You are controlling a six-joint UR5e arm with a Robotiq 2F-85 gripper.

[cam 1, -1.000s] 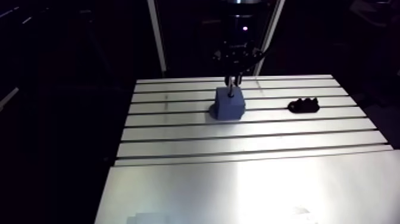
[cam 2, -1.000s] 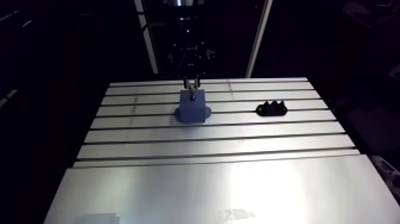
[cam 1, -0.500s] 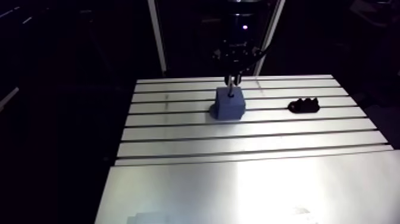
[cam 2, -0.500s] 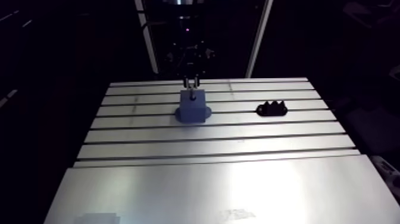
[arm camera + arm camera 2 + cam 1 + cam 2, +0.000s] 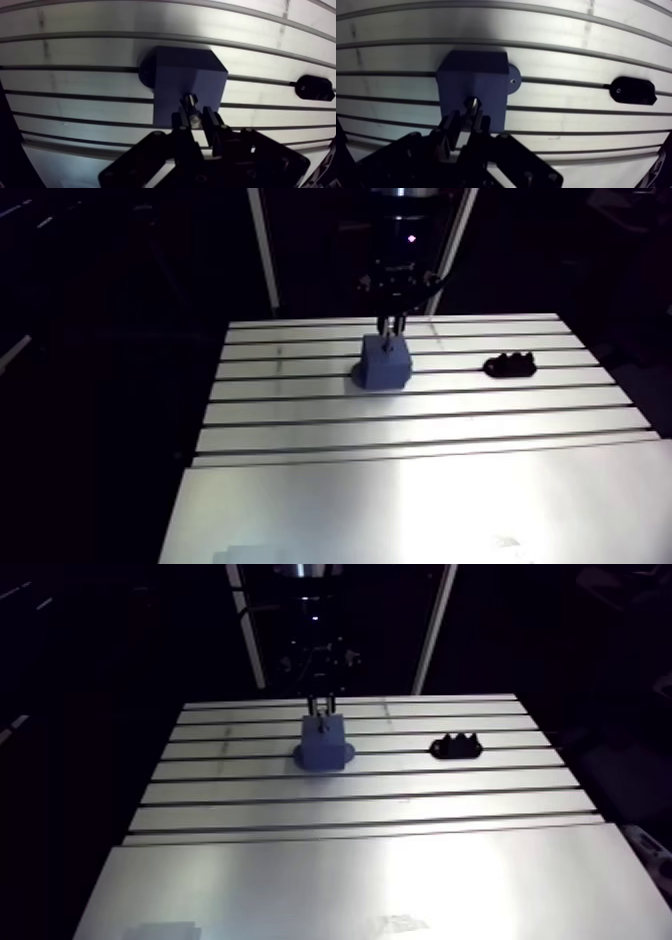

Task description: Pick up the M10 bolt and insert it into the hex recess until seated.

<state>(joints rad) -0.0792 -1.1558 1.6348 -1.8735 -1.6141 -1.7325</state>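
Note:
A dark blue block [image 5: 182,75] stands on the slotted table [image 5: 420,488], towards its far edge. My gripper [image 5: 195,119] hangs straight above the block and is shut on the M10 bolt [image 5: 191,106], a short metal piece pinched between the two fingertips. The bolt points down at the block's top face near its middle. Its lower end meets or nearly meets that face; the hex recess is hidden under it. In the arm view the gripper [image 5: 391,323] reaches down to the block's [image 5: 385,366] top.
A small black holder [image 5: 511,366] lies on the table to the right of the block, a hand's width away. A round flange [image 5: 512,80] with a screw hole sticks out from the block's base. A smooth plate covers the table's near half.
Almost nothing: the gripper stays over the block with the bolt held, with at most a slight shift downward.

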